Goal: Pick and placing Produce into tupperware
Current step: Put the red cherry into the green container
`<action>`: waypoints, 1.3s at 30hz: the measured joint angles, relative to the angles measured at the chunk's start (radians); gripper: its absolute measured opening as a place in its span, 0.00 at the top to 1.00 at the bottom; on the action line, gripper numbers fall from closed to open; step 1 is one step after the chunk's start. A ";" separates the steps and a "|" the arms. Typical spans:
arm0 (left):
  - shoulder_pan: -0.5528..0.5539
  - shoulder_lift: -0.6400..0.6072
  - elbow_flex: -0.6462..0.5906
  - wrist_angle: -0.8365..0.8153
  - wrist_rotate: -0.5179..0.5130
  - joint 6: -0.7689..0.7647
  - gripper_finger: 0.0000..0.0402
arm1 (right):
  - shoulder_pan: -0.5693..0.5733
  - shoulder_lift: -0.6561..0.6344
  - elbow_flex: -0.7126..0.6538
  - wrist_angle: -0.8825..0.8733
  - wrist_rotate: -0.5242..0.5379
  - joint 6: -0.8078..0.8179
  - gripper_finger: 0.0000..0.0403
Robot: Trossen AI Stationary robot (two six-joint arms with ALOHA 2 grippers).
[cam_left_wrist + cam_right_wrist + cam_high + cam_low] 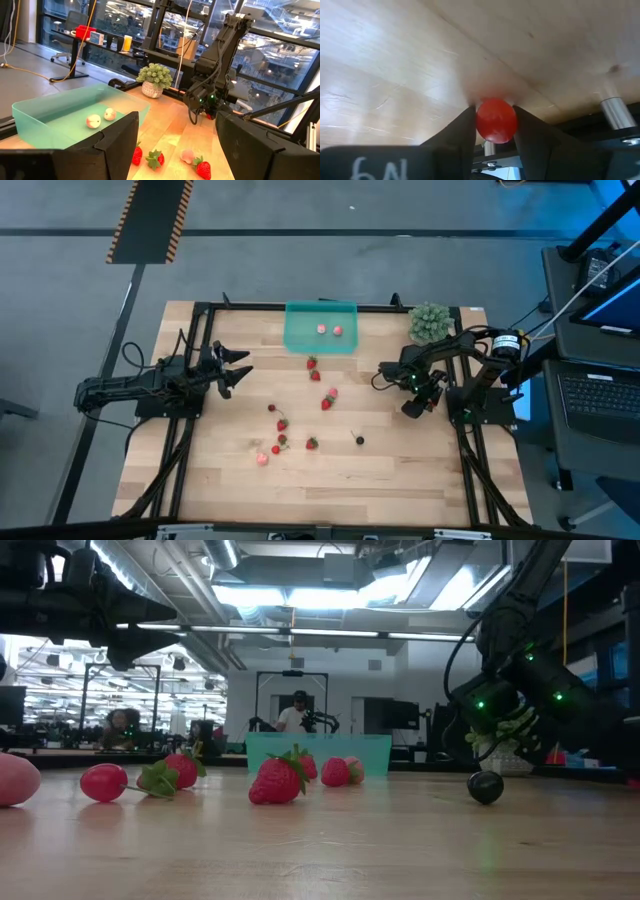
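- Red, smooth, round cherry-tomato-like piece (pixel 496 120) pinched between the right gripper's (pixel 415 406) two dark fingers, above the pale wood-grain bench (pixel 400 470), near its right edge.
- Translucent teal tupperware (pixel 300 330), shallow and rectangular, at the far edge mid-bench; two pale pink pieces (pixel 329 330) inside.
- Red strawberries (pixel 318 370) with green caps scattered mid-bench; a small dark berry (pixel 359 439) lies apart.
- Bushy green plant (pixel 430 321) at the far right corner.
- Left gripper (pixel 238 368) raised near the left edge, fingers spread wide, holding nothing.
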 joint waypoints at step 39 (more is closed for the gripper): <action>0.000 0.000 0.000 -0.018 0.000 0.001 0.36 | -0.001 -0.082 0.690 0.638 0.108 -0.348 0.71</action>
